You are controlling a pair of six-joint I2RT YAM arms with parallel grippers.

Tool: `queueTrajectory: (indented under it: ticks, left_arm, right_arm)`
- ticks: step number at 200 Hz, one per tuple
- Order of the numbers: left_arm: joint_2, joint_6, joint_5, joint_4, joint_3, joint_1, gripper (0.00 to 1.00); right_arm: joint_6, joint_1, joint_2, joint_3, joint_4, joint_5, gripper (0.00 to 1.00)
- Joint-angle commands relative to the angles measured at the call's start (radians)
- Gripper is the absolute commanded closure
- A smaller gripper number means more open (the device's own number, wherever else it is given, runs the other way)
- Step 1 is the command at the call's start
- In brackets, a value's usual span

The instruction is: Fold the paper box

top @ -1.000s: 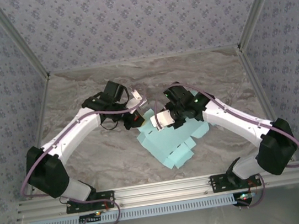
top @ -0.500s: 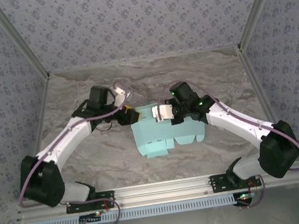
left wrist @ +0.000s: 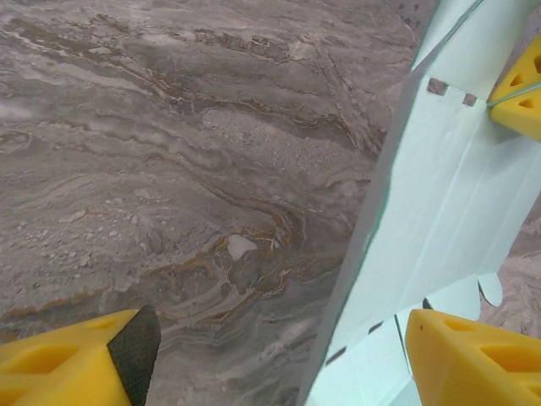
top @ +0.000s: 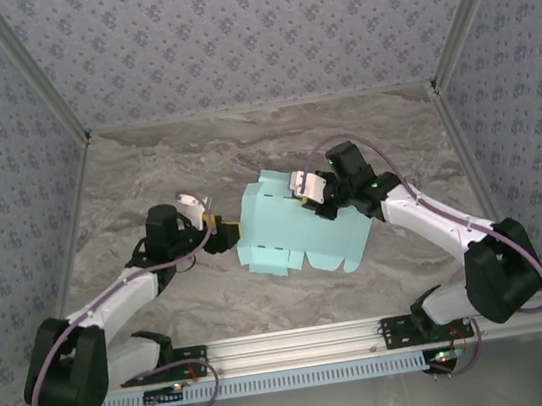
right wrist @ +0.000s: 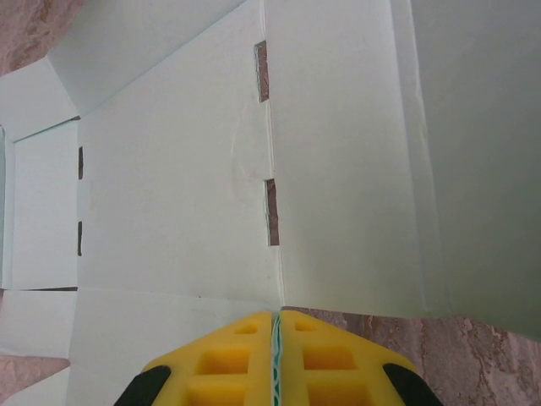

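Regrasp step, apparently: your right tool (right wrist: 276, 337) clenched the paper box (top: 290, 233) edge above mid-worktop (top: 146, 175); your left tool (top: 225, 232) gaped beside it. Next probably called for gripping 1 flap.

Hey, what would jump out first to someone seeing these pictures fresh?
The mint paper box, a die-cut sheet with flaps and slits, stands out at the middle of the grey marbled table. The right gripper is pinched shut on its far edge; the left gripper gapes open at its left edge.
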Motion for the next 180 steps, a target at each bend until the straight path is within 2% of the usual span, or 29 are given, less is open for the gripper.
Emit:
queueTrajectory:
  ticks: [1,30,52,70,90,99,132,139,149,162,180]
  left_arm:
    - [0.063,0.044,0.062,0.174,-0.002,-0.012,0.24]
    - [0.131,0.076,0.097,0.175,0.039,-0.051,0.31]
    - [0.195,0.089,0.077,0.148,0.078,-0.073,0.48]
    - [0.225,0.090,0.067,0.148,0.090,-0.088,0.57]
    - [0.248,0.104,0.051,0.098,0.126,-0.095,0.86]
    - [0.255,0.120,0.056,0.053,0.152,-0.097,0.93]
    - [0.228,0.128,0.021,-0.075,0.210,-0.101,0.98]
    - [0.216,0.128,0.013,-0.113,0.226,-0.101,0.99]
    - [0.202,0.137,0.022,-0.175,0.253,-0.101,0.99]
    - [0.192,0.147,0.035,-0.262,0.295,-0.101,0.98]
    - [0.188,0.140,0.038,-0.346,0.340,-0.101,0.99]
  right_arm:
    - [0.043,-0.012,0.005,-0.027,0.033,-0.042,0.99]
    - [0.052,-0.010,0.005,-0.057,0.058,-0.034,0.98]
    - [0.073,-0.008,0.004,-0.079,0.098,-0.034,0.97]
    - [0.084,-0.005,0.002,-0.095,0.123,-0.028,0.96]
    - [0.081,0.006,0.005,-0.107,0.136,-0.002,0.89]
    - [0.077,0.013,0.009,-0.110,0.139,0.027,0.85]
    - [0.015,0.057,-0.005,-0.106,0.095,0.077,0.59]
    - [0.009,0.089,-0.013,-0.081,0.042,0.124,0.51]
    - [-0.008,0.155,-0.014,-0.027,-0.065,0.236,0.45]
    - [-0.041,0.241,-0.015,0.008,-0.172,0.335,0.43]
    - [-0.045,0.289,-0.030,0.006,-0.252,0.371,0.42]
